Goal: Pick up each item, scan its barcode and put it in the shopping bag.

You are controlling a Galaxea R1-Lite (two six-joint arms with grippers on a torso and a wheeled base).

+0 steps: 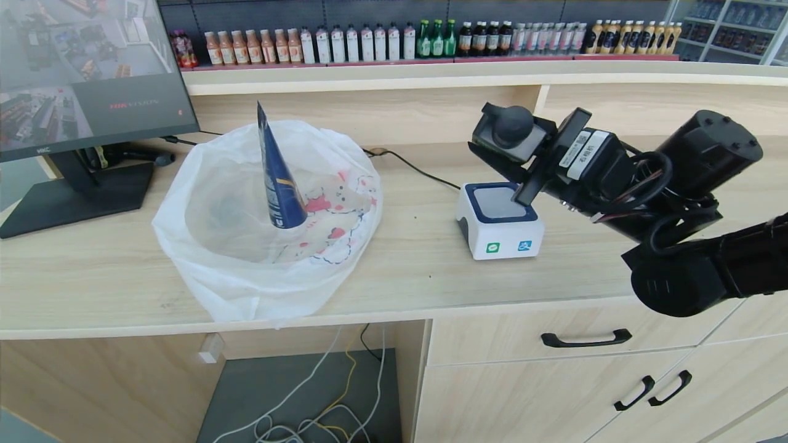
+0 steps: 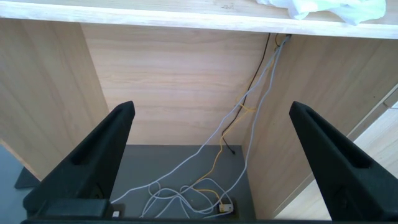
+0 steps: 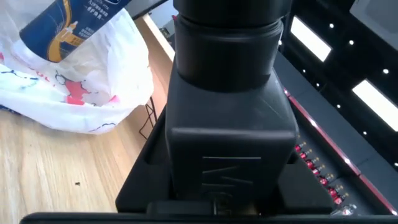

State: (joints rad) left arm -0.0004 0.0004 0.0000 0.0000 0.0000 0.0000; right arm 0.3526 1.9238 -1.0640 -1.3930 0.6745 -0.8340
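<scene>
- Step in hand: scanning. Your right gripper (image 1: pixel 503 155) is clamped on a dark grey bottle-like item with a round black cap (image 1: pixel 512 126), held tilted just above the white cube scanner with the blue-rimmed window (image 1: pixel 498 218). They are not touching.
- I can't tell whether the barcode faces the window.
- Your left gripper (image 2: pixel 211 112) hangs below the counter edge with its fingers spread wide, holding nothing.
- Next move, as I judge it: once the scan registers, carry the item left to the white translucent plastic shopping bag (image 1: pixel 203 258), get above its open mouth, then let go.
- Mind the tall blue cone-shaped pack (image 1: pixel 280 184) standing in the bag. Come in too low and you could knock it over.
- Surface: a light wood counter (image 1: pixel 400 277), with the bag at left and the scanner at right, well apart.
- Room: a black monitor on a stand (image 1: pixel 92 67) at far left and a row of drink bottles on the far shelf (image 1: pixel 431 40). Drawers with black handles (image 1: pixel 585 338) are at near right, and loose cables (image 1: pixel 320 406) lie under the counter.
</scene>
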